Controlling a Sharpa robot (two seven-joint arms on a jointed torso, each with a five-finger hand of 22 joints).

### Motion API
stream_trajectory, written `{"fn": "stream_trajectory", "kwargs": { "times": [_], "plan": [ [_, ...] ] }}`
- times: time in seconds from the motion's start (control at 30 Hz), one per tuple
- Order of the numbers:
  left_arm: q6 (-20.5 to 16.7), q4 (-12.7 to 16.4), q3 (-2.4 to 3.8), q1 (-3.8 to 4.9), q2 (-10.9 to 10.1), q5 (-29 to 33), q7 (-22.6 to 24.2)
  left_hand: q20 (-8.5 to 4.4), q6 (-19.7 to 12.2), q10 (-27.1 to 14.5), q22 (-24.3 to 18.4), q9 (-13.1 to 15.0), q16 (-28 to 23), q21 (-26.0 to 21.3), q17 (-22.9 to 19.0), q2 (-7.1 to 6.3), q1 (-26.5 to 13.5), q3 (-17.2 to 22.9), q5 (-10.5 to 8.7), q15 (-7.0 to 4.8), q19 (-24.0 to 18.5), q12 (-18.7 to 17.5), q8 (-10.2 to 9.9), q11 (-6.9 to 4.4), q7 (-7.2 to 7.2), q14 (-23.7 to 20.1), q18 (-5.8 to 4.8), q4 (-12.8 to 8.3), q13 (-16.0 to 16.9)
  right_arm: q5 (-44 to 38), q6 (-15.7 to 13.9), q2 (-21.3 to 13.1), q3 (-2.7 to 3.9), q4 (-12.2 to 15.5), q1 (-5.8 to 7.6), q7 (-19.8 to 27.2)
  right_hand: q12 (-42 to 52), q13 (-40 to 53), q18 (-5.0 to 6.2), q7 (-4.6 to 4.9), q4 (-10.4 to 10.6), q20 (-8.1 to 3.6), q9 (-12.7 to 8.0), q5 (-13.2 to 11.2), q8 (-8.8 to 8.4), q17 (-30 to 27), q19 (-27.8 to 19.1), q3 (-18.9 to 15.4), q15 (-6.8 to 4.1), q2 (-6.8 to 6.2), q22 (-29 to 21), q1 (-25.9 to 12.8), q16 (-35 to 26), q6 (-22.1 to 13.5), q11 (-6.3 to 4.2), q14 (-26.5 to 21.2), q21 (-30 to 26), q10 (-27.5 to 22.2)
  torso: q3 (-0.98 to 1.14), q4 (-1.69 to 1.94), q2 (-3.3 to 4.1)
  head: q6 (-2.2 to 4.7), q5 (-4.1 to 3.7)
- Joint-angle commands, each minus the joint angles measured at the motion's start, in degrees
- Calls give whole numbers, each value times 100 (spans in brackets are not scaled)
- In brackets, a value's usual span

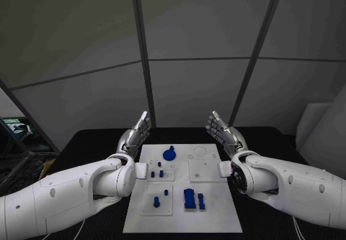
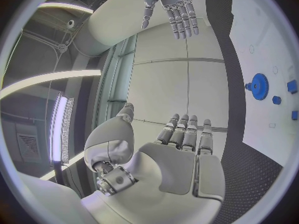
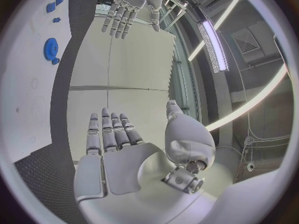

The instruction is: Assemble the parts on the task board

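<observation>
Above the task board (image 1: 180, 220), both robot hands, left (image 1: 134, 135) and right (image 1: 225, 132), hover spread, empty.

Task board (image 1: 216, 220) between two raised, empty robot hands

Both white, smooth-shelled arms reach forward from the near corners, angling inward toward each other. The left silver many-fingered hand (image 1: 135, 134) is raised with its palm turned inward, toward the other hand. Its fingers (image 2: 186, 133) are straight, lying side by side and pointing up and away from the robot, with the thumb set apart to one side. It holds nothing. The right silver many-fingered hand (image 1: 223, 132) mirrors it, lifted at the same height, palm inward. Its fingers (image 3: 112, 130) are also stretched out straight and slightly fanned, thumb held off, grasping nothing. The two hands stand well apart.
</observation>
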Motion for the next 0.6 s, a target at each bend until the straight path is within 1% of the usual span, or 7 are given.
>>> {"fn": "stream_trajectory", "kwargs": {
  "times": [0.03, 0.1, 0.23, 0.27, 0.4, 0.43, 0.6],
  "plan": [
    [-677, 106, -4, 16, -22, -166, 216, -552, -578, -562, -248, -14, -66, -34, -10, 8, -862, -207, -40, -140, -321, -81, -43, -214, -160, -529, -7, 0, -10, 445, -733, -68, -8, 195, 17, 323, -40, -10, -570, -169, -86, -301, -17, -243, -44, -601, -589, -20, -8, 4, -477, -963, -246, -648, -52, -709, -262, -718, 4, 6, 2, -1, -1],
    [-699, 124, -6, 16, -27, -169, 219, -552, -674, -662, -291, -14, -66, -34, -10, 8, -1006, -627, -40, -140, -390, -81, -43, -214, -160, -620, -7, 0, -10, 478, -791, -97, -14, 263, 19, 340, -40, -10, -570, -169, -86, -301, -17, -243, -44, -698, -688, -20, -8, 4, -477, -1118, -284, -751, -52, -823, -262, -836, 4, 6, 2, -1, -1],
    [-699, 124, -6, 16, -27, -169, 219, -552, -844, -829, -365, -14, -66, -34, -10, 8, -1262, -627, -40, -140, -492, -81, -43, -214, -160, -778, -7, 0, -10, 489, -810, -107, -16, 286, 20, 345, -40, -10, -570, -169, -86, -301, -17, -243, -44, -865, -856, -20, -8, 4, -477, -1384, -352, -932, -52, -1020, -262, -1033, 4, 6, 2, -1, -1],
    [-699, 124, -6, 16, -27, -169, 219, -552, -895, -876, -781, -14, -66, -34, -10, 8, -1338, -627, -40, -140, -523, -81, -43, -214, -160, -826, -7, 0, -10, 489, -810, -107, -16, 286, 20, 345, -40, -10, -570, -169, -86, -301, -17, -243, -44, -902, -893, -20, -8, 4, -477, -1445, -756, -973, -52, -1064, -262, -1079, 4, 6, 2, -1, -1],
    [-699, 124, -6, 16, -27, -169, 219, -552, -1037, -1015, -781, -14, -66, -34, -10, 8, -1543, -627, -40, -140, -594, -81, -43, -214, -160, -956, -7, 0, -10, 489, -810, -107, -16, 286, 20, 345, -40, -10, -570, -169, -86, -301, -17, -243, -44, -1057, -1043, -20, -8, 4, -477, -1691, -756, -1141, -52, -1245, -262, -1263, 4, 6, 2, -1, -1],
    [-699, 124, -6, 16, -27, -169, 219, -552, -1066, -1043, -781, -14, -66, -34, -10, 8, -1593, -627, -40, -140, -1010, -81, -43, -214, -160, -983, -7, 0, -10, 489, -810, -107, -16, 286, 20, 345, -40, -10, -570, -169, -86, -301, -17, -243, -44, -1091, -1078, -20, -8, 4, -477, -1746, -756, -1179, -52, -1288, -262, -1305, 4, 6, 2, -1, -1],
    [-699, 124, -6, 16, -27, -169, 219, -552, -1210, -1180, -781, -14, -66, -34, -10, 8, -1806, -627, -40, -140, -1010, -81, -43, -214, -160, -1107, -7, 0, -10, 489, -810, -107, -16, 286, 20, 345, -40, -10, -570, -169, -86, -301, -17, -243, -44, -1238, -1221, -20, -8, 4, -477, -1980, -756, -1336, -52, -1459, -262, -1484, 4, 6, 2, -1, -1]
  ]
}}
